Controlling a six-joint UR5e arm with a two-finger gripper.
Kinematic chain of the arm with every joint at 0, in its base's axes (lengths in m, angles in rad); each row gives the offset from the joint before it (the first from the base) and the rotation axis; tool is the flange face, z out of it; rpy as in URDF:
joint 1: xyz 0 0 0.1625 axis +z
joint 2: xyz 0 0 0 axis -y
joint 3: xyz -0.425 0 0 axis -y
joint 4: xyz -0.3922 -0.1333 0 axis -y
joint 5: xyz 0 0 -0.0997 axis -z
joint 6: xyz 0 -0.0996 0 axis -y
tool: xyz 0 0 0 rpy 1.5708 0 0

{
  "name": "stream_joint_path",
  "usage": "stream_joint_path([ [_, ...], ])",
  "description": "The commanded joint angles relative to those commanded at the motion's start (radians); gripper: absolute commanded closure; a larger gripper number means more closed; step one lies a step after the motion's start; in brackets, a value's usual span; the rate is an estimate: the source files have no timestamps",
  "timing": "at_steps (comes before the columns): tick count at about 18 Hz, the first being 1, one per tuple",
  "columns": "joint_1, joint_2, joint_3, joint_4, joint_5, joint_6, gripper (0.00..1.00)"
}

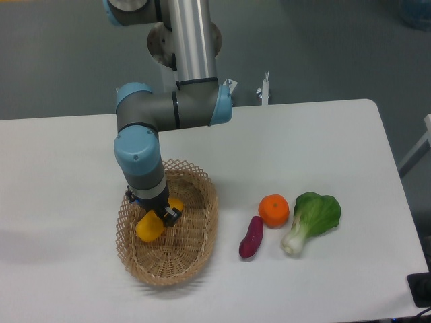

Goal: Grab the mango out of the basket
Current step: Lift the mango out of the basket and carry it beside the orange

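Black two-finger hand (159,212) clamped on smooth yellow-orange mango (151,225) over oval tan wicker basket (195,249) (mango's contact with weave unclear), round orange fruit (274,210), small purple sweet potato (251,237), green bok choy (311,219) right on white table (323,141)

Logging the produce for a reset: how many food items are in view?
4. A mango in the basket under the claw; a sweet potato, orange and bok choy on the table right of it. The arm may hide more.
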Motion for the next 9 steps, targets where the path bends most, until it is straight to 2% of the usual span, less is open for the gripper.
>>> stream_joint_path([
  [4, 0.058, 0.074, 0.008, -0.018, -0.008, 0.081, 0.64],
  [9, 0.162, 0.115, 0.034, -0.08, -0.018, 0.14, 0.64],
])
